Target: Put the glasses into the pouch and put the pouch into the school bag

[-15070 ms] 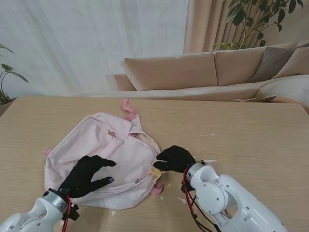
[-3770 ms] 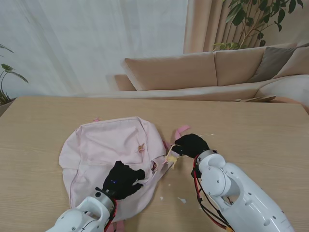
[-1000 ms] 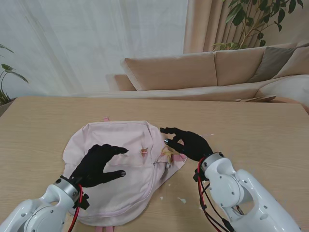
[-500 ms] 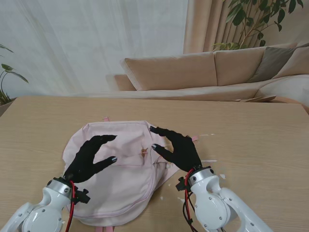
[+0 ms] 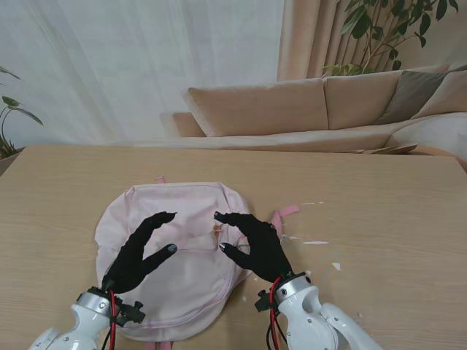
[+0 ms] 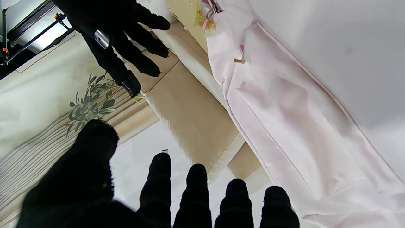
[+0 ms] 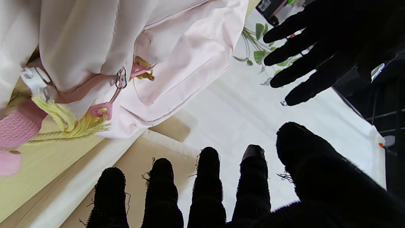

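Inspecting from the stand: my left hand (image 5: 143, 251) and right hand (image 5: 252, 242) hover spread and empty over the pink school bag (image 5: 182, 259). Glasses and pouch unseen; I judge the task nearly finished.

School bag (image 5: 182, 240): near edge cut by the stand view's frame, middle partly covered by the left hand (image 5: 142, 251) and right hand (image 5: 252, 240). Inside of bag hidden; glasses and pouch can't be made out in any view. White flecks (image 5: 316, 243) on the bench (image 5: 379, 219) too small to identify.
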